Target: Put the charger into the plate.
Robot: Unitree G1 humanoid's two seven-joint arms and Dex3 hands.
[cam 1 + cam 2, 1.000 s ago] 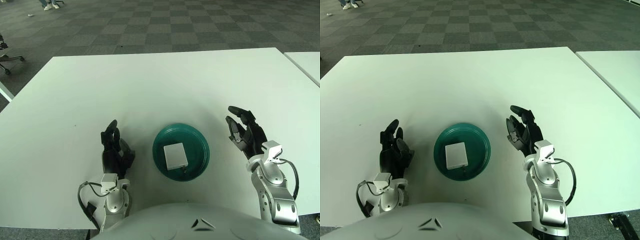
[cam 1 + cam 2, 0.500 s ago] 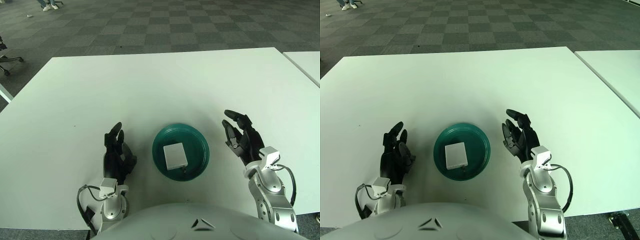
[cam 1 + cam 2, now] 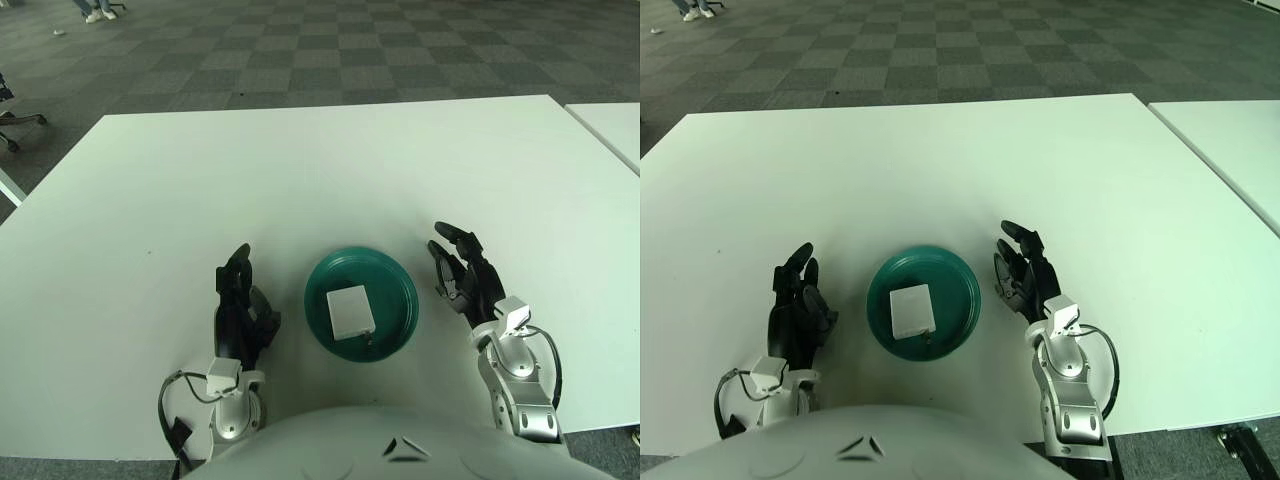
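Observation:
A white square charger lies flat inside the round teal plate near the table's front edge. My right hand is just right of the plate, fingers spread and holding nothing. On the plate's left side my left hand points its relaxed, empty fingers away from me. Neither hand touches the plate or the charger.
The white table stretches far behind the plate. A second white table stands at the far right, separated by a gap. Grey checkered carpet lies beyond.
Both hands have drifted inward toward the plate and slightly back toward my body. The charger and plate have not moved.

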